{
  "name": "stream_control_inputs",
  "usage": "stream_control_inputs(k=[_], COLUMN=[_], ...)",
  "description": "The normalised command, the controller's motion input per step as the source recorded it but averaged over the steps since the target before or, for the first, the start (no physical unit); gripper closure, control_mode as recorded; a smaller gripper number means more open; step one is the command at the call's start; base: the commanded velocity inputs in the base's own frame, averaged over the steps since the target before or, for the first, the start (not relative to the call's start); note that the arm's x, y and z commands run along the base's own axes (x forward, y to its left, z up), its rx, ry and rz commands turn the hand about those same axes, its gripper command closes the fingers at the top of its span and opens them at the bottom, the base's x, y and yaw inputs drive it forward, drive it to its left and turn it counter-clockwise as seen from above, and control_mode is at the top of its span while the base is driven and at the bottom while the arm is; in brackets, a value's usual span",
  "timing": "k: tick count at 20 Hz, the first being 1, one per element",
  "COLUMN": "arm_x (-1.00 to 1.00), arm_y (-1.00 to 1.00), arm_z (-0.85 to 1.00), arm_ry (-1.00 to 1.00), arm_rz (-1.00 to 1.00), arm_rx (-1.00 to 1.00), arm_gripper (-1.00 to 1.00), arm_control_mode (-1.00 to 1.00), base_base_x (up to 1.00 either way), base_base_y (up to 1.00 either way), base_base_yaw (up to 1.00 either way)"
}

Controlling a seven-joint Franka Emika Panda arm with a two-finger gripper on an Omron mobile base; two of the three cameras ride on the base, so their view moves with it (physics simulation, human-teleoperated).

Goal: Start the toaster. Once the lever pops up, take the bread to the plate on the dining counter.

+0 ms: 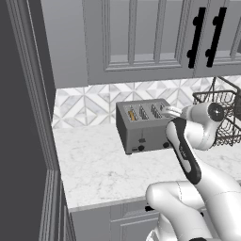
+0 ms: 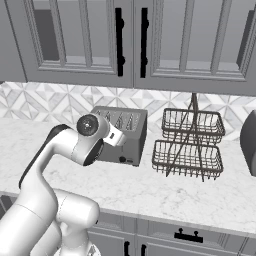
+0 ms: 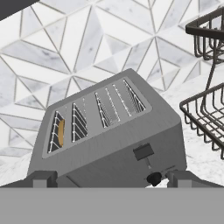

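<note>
The grey four-slot toaster [image 1: 141,127] [image 2: 131,131] [image 3: 109,140] stands on the marble worktop against the tiled wall. The bread [image 1: 132,114] [image 3: 61,132] sits low in its leftmost slot, with just a tan edge showing. A small dark lever [image 3: 143,152] [image 1: 142,140] sits at the top of its slit on the front face, above a round knob [image 3: 153,178]. My gripper [image 3: 112,178] hovers in front of the toaster and slightly above it, open wide and holding nothing. One fingertip [image 3: 43,178] shows at each side. The plate and the dining counter are out of view.
A two-tier dark wire basket rack [image 2: 187,145] [image 1: 221,113] [image 3: 205,109] stands just right of the toaster. A grey appliance [image 2: 248,142] sits at the far right. Wall cabinets [image 2: 130,40] hang overhead. A tall dark panel [image 1: 23,117] bounds the worktop's left end.
</note>
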Motion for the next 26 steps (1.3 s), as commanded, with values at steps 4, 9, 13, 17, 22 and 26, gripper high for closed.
stream_control_inputs(k=[4, 9, 13, 17, 22, 26], arm_x=[0.00, 0.00, 0.00, 0.00, 0.00, 0.00], arm_y=[0.00, 0.00, 0.00, 0.00, 0.00, 0.00], arm_z=[0.00, 0.00, 0.00, 0.00, 0.00, 0.00], arm_ry=[0.00, 0.00, 0.00, 0.00, 0.00, 0.00], arm_rz=[0.00, 0.00, 0.00, 0.00, 0.00, 0.00], arm_rx=[0.00, 0.00, 0.00, 0.00, 0.00, 0.00], arm_gripper=[-1.00, -1.00, -1.00, -1.00, -1.00, -1.00], arm_control_mode=[-1.00, -1.00, -1.00, -1.00, -1.00, -1.00], base_base_x=[0.00, 0.00, 0.00, 0.00, 0.00, 0.00], base_base_y=[0.00, 0.00, 0.00, 0.00, 0.00, 0.00], base_base_yaw=[0.00, 0.00, 0.00, 0.00, 0.00, 0.00])
